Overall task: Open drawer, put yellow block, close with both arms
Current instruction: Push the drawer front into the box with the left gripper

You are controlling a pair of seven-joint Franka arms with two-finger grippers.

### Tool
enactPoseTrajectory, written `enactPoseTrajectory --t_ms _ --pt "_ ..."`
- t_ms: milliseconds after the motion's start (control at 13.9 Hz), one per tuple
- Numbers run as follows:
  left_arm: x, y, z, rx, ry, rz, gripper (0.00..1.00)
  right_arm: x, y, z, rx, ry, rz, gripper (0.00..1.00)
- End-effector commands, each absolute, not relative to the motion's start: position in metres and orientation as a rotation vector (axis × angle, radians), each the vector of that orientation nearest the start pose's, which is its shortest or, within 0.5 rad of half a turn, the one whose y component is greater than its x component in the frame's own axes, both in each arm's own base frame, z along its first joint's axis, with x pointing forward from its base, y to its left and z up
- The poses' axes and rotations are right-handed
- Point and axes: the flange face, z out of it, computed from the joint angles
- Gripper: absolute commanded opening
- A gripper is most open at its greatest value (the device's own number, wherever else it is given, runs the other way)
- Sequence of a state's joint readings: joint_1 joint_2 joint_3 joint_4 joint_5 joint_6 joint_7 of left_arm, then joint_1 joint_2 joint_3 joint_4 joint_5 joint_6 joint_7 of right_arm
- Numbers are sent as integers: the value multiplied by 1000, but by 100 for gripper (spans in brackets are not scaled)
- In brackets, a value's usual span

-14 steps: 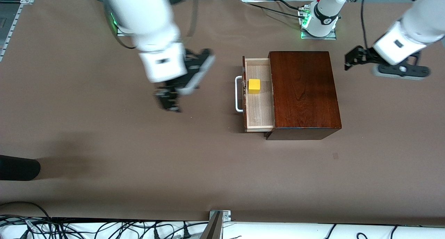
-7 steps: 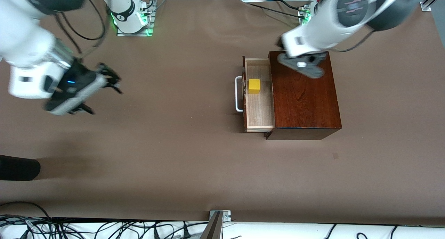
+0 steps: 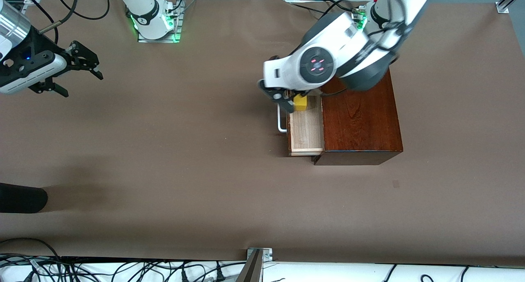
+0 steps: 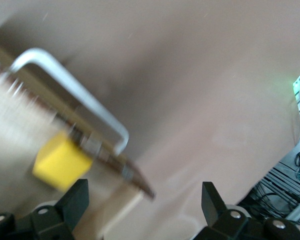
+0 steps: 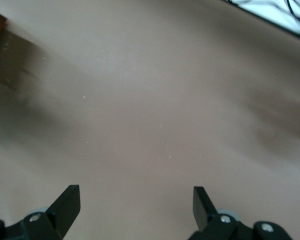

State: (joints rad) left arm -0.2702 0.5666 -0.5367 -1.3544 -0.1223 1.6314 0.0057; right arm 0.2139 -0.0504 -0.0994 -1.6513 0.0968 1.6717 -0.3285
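Fingers of the left gripper (image 4: 144, 202) stand wide apart with nothing between them — the wrist view shows both black tips (image 4: 76, 195) spread, the yellow block (image 4: 61, 162) and the white handle (image 4: 72, 87) lying below them. In the front view this gripper (image 3: 283, 99) hangs over the drawer's front edge, just above the handle (image 3: 280, 122). Its white wrist and grey-black joint cover the part of the drawer farther from the front camera, and the left arm (image 3: 348, 48) bends back over the mahogany box (image 3: 361, 118) to its base at the table's upper edge.

The drawer (image 3: 305, 130) is pulled out toward the right arm's end of the table. The yellow block (image 3: 300, 103) sits in its pale tray, close to the front panel and partly covered by the gripper.

The right gripper (image 3: 80, 64) is also spread wide and empty, held in the air over bare table at the right arm's end, well apart from the drawer — its wrist view shows only brown surface between the tips (image 5: 65, 202). The right arm waits there.

The table (image 3: 184, 171) wears a plain brown cover with a few soft creases. A dark rounded object (image 3: 20, 198) lies at the left edge of the front view, and black cables (image 3: 123, 269) tangle on a white strip below the table.
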Motion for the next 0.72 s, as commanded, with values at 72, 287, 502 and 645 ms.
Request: enactPoseTrajectory --t_ms 72,287,502,645 --pt "510 -487 393 -2846 1766 330 100 529 91 619 -3070 -514 -120 100" --pt "505 -502 361 -2547 2088 227 100 530 95 619 -3110 -496 -123 100" --pt "501 -501 323 -2253 2243 260 100 531 93 619 -3120 -434 -112 100" --pt "499 -492 303 -2182 2289 319 100 533 90 618 -3123 -430 -114 100"
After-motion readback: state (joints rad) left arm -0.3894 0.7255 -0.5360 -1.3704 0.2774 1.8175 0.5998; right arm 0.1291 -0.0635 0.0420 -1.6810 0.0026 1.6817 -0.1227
